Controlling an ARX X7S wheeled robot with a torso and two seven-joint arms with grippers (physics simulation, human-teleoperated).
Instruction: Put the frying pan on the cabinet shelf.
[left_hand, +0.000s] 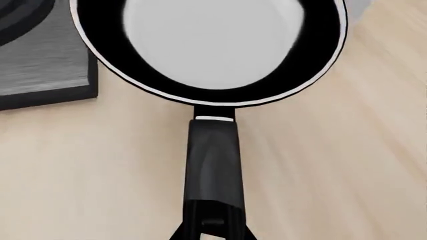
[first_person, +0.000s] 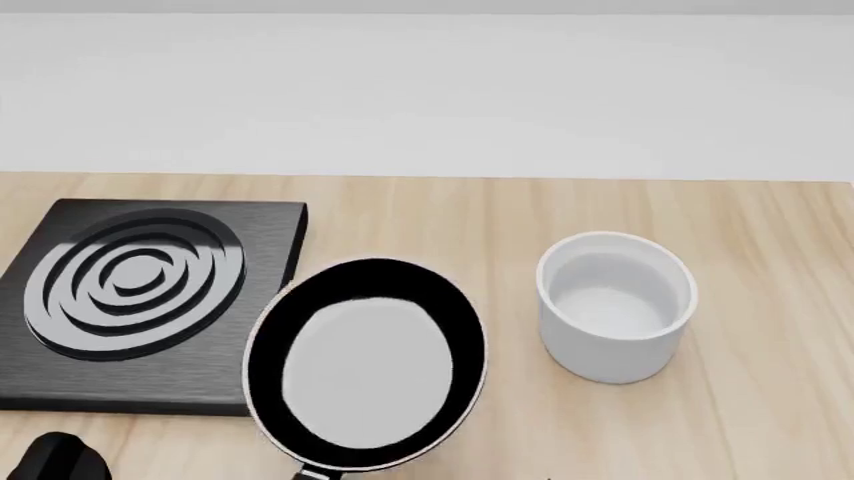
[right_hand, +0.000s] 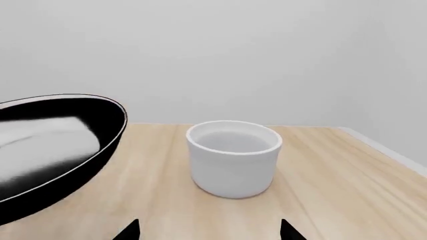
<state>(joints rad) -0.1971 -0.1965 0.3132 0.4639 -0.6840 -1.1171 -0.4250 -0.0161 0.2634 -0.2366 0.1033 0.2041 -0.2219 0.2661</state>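
The frying pan (first_person: 367, 365) is black with a glossy white inside and a thin pale rim. In the head view its edge overlaps the burner plate's corner. In the right wrist view the frying pan (right_hand: 47, 150) looks tilted and raised above the wooden top. My left gripper (left_hand: 212, 231) is shut on the end of the pan's long black handle (left_hand: 213, 160). My right gripper (right_hand: 208, 234) is open and empty, low over the wood in front of the white cup. The cabinet shelf is out of view.
A black square burner plate (first_person: 134, 300) with concentric rings lies at the left, also in the left wrist view (left_hand: 40, 60). A white cylindrical cup (first_person: 614, 305) stands right of the pan, also in the right wrist view (right_hand: 233, 157). A white wall stands behind the wooden counter (first_person: 747, 230).
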